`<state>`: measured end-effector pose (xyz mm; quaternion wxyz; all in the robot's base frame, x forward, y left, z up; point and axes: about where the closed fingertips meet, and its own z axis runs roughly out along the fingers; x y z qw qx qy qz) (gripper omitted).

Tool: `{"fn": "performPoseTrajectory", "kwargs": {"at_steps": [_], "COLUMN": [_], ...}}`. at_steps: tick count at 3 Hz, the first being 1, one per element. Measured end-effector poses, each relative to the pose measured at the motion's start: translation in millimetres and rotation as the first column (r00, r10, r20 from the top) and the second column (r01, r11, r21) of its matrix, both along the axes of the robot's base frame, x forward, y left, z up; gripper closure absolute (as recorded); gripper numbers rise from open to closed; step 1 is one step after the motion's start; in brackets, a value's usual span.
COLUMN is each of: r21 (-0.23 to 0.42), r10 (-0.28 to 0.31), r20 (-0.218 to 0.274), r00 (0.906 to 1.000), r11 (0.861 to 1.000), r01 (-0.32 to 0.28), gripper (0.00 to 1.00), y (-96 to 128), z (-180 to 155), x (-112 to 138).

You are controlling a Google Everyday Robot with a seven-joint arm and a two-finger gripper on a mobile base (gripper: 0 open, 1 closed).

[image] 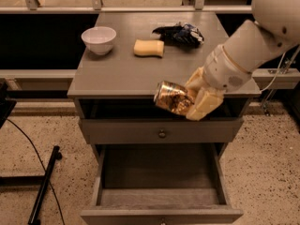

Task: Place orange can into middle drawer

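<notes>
The orange can (171,97) is a shiny orange-gold can lying on its side in the air, just past the cabinet top's front edge. My gripper (192,103) is shut on the orange can, its cream fingers (204,104) clasping the can's right end. The white arm reaches in from the upper right. The middle drawer (159,198) is pulled open below, a grey tray with low side walls and a bare floor. The can hangs above the drawer's back part, well clear of it.
On the cabinet top (117,69) stand a white bowl (99,39), a pale yellow sponge (148,48) and a dark snack bag (180,33). A closed upper drawer front with a brass knob (161,134) lies under the can. A black cable and stand (42,186) are on the floor left.
</notes>
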<state>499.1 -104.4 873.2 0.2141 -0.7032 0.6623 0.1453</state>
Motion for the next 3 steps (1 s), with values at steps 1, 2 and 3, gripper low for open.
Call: {"fn": "performPoseTrajectory", "kwargs": {"at_steps": [1,2,3], "r21": [-0.068,-0.085,-0.085], "r10": [0.107,0.131,0.131], "r20": [-0.006,-0.061,-0.061], "r00": [0.9942,0.9895,0.9895], "r11": [0.992,0.987,0.987], "r01": [-0.107,-0.136,-0.136], "gripper": [1.0,1.0,1.0], "y": [-12,-13,-13], "z": [-53,-79,-79], "x": [-42,-61,-61]}}
